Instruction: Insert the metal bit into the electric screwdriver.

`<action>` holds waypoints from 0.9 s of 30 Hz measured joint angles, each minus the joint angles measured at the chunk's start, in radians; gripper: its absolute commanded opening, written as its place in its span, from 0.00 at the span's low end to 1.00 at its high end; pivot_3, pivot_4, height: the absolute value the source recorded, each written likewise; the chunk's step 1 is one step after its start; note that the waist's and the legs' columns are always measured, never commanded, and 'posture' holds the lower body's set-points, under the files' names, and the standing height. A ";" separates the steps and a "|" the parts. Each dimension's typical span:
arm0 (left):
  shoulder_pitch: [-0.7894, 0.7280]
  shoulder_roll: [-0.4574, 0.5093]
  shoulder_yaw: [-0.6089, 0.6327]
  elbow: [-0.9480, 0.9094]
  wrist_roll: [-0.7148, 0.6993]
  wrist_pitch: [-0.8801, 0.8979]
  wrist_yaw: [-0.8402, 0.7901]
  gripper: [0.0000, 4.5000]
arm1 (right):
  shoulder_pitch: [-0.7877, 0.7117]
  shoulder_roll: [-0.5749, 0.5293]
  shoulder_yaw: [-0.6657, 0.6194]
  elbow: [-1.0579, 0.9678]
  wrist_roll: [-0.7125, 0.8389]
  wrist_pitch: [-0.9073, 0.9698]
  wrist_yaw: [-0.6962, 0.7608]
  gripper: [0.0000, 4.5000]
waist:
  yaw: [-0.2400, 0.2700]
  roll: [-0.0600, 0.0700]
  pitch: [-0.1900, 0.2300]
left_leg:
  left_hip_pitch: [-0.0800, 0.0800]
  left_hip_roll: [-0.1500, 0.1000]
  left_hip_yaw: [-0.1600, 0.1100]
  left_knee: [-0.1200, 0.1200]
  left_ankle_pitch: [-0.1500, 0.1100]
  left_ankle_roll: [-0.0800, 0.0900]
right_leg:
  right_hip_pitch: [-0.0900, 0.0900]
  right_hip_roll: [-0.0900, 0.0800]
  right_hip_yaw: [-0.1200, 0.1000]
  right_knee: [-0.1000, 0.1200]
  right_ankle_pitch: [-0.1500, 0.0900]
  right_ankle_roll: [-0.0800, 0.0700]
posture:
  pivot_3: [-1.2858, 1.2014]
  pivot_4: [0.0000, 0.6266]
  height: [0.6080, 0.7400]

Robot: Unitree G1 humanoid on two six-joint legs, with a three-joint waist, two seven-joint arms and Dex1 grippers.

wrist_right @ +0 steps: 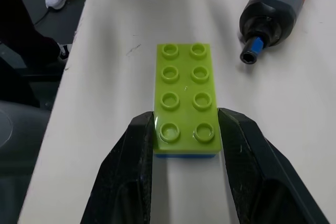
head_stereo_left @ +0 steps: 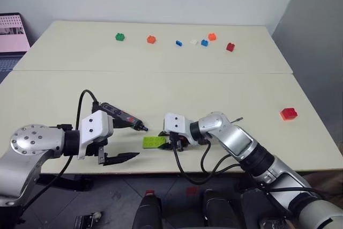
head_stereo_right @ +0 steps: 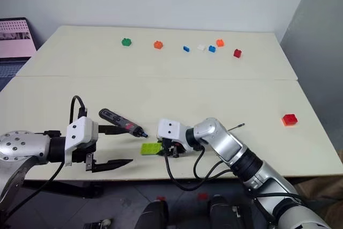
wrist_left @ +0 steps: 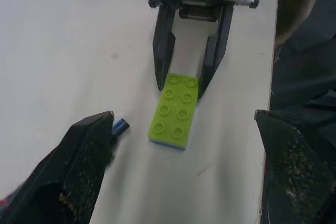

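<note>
The electric screwdriver [head_stereo_left: 123, 116] lies on the table, dark with a red band, its blue-tipped nose [wrist_right: 253, 50] pointing toward a lime-green brick [head_stereo_left: 154, 141]. My right gripper [head_stereo_left: 171, 144] is shut on that brick, one black finger pressed against each long side near one end. My left gripper [head_stereo_left: 126, 140] hovers open at the table's front edge. One finger is over the screwdriver's front half, the other is just inside the edge, and nothing is between them. A thin grey rod, apparently the metal bit [head_stereo_right: 237, 127], lies on the table just behind my right forearm.
Several small coloured bricks [head_stereo_left: 151, 39] are spread along the table's far side. A red brick [head_stereo_left: 288, 113] sits alone near the right edge. A laptop [head_stereo_left: 13, 36] stands beyond the far left corner. The table's front edge [head_stereo_left: 161, 170] runs just under both grippers.
</note>
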 measured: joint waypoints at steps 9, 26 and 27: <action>-0.123 -0.125 -0.095 -0.043 -0.055 0.053 0.070 1.00 | 0.151 -0.233 -0.293 -0.252 0.037 0.150 -0.059 0.33 | 0.017 0.000 0.000 | 0.000 0.000 0.000 0.000 0.000 0.000 | 0.000 0.000 0.000 -0.001 0.000 0.000 | 0.52 0.24 1.00; -0.334 -0.382 -0.306 0.091 0.021 -0.043 0.104 1.00 | 0.685 -0.410 -0.980 -0.396 0.079 0.342 -0.290 0.33 | 0.010 -0.001 -0.001 | 0.005 -0.001 0.000 0.003 0.000 0.000 | 0.007 0.000 0.001 -0.001 0.000 0.001 | 0.52 0.24 1.00; -0.335 -0.383 -0.308 0.095 0.022 -0.046 0.102 1.00 | 0.695 -0.408 -0.990 -0.389 0.080 0.343 -0.297 0.33 | 0.009 -0.001 -0.001 | 0.007 -0.001 0.000 0.002 0.000 0.000 | 0.009 0.000 0.001 -0.001 0.000 0.001 | 0.52 0.24 1.00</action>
